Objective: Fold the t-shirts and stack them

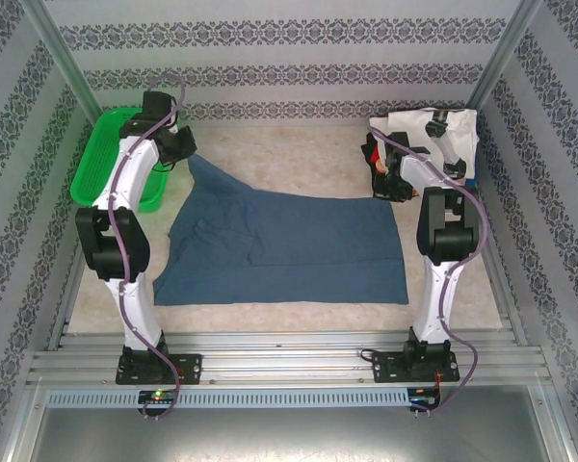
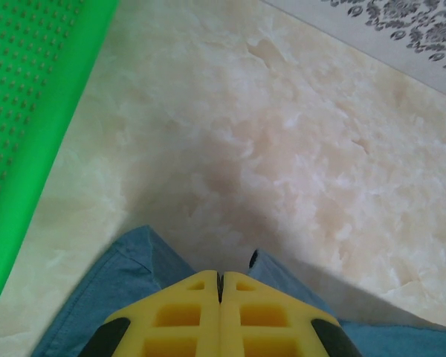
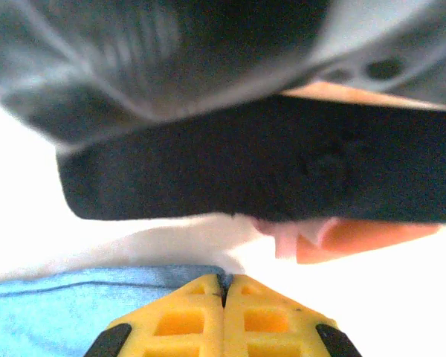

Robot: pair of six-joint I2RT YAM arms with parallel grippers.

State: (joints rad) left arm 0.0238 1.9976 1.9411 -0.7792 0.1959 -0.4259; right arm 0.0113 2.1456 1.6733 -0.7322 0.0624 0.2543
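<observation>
Nearest the arm bases, the blue shirt (image 1: 289, 245) lies spread over the middle of the surface (image 1: 299, 154), its near hem flat and straight. A fold shows in it, but the task looks to be at an early stage: this shirt has to be fully folded and stacked, and any after it too.

Further back, each arm reaches to one of its far corners. The left claw (image 2: 220, 277) is pinched tight on the far-left corner, which rises off the surface in a peak. The right claw (image 3: 224, 279) is closed at the far-right corner, and the blue edge runs right into its tips, so it appears to grip the cloth.

Beyond the right claw, the other shirts (image 1: 443, 130) sit heaped in the far-right corner, unfolded. A green basket (image 1: 101, 159) rests at the far left, just beside the left claw
</observation>
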